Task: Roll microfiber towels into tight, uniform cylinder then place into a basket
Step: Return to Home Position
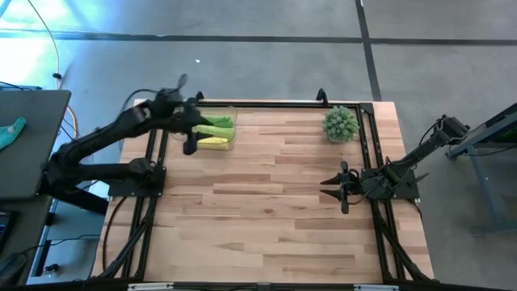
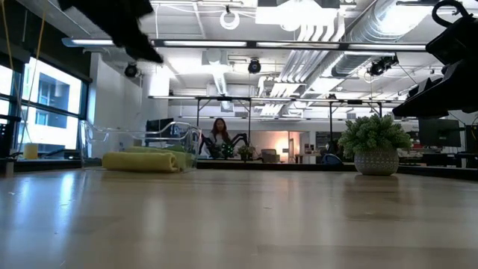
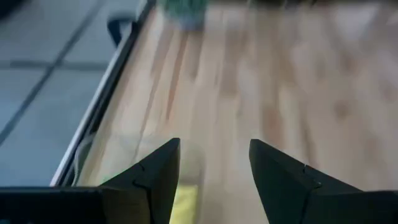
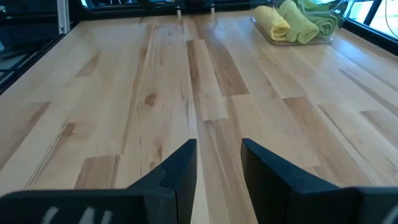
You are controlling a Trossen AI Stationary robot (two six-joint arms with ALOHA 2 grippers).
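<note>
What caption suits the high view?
Rolled towels in the basket; left gripper open above it; right gripper waits at the right edge.

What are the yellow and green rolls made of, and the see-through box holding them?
The yellow roll and green rolls look like soft matte cloth, with rounded squashy folds. The box looks like clear glossy plastic: the rolls show through its walls.

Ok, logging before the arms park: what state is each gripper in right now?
Left gripper: open, empty, above the edge of the shallow clear plastic basket.
Right gripper: open, empty, over the light wooden table.
</note>
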